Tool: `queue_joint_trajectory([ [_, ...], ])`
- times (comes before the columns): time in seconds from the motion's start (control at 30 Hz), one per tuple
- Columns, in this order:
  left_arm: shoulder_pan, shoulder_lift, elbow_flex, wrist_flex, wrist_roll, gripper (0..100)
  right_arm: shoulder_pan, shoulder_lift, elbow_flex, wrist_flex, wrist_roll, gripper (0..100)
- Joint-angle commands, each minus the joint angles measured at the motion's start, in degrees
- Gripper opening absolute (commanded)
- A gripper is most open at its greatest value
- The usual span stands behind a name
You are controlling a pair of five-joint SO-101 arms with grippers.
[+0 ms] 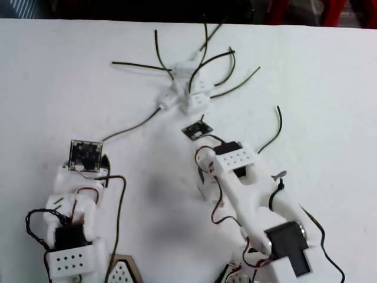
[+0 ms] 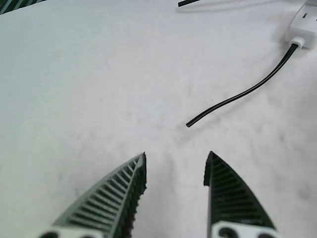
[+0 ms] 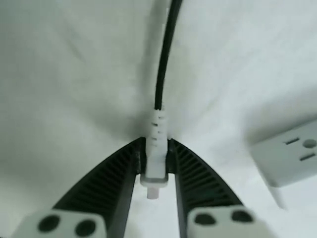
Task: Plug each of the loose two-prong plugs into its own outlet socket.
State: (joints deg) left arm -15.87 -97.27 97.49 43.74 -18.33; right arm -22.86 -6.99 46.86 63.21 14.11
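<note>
Closest in, the left gripper [image 2: 176,156] stands about half open over the white table [image 2: 74,89], its two ribbed fingers apart and touching nothing. Just ahead of it lies the cut end of one black cord [image 2: 237,96], which runs away to a white outlet socket farther out.

From above there are two arms at the near edge, the left arm [image 1: 76,206] and the right arm [image 1: 247,188]. Beyond them sits one knot of plugs and sockets [image 1: 188,88]. About nine short black cords show in all, one stray cord [image 1: 272,132] lying apart to the right. The white blocks overlap too much to count.

The right gripper [image 3: 156,145] is closed to a narrow slit on one held plug [image 3: 154,171], pinched by its sides, its own lead [image 3: 166,49] running straight away. One outlet socket [image 3: 290,156] lies just beside it, not touching.

Bare tabletop is widest left of the knot and again to its right. The far table edge runs straight behind the knot, dark beyond it.
</note>
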Motion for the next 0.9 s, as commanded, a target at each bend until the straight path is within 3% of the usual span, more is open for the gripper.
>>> queue_joint_trajectory([
  [0.0,0.66,-0.57,-0.18,0.18,0.00,20,0.57,3.47,-1.76,1.71,0.09,5.1],
  [0.17,0.66,-0.57,-0.18,0.18,0.00,20,0.31,3.65,-3.96,2.59,0.00,1.9],
  [0.4,0.66,-0.57,-0.18,0.18,0.00,20,0.31,1.01,-8.18,10.51,-0.44,10.9],
  [0.87,0.66,-0.57,-0.18,0.18,0.00,20,0.22,0.40,-6.68,10.59,0.09,3.0],
])
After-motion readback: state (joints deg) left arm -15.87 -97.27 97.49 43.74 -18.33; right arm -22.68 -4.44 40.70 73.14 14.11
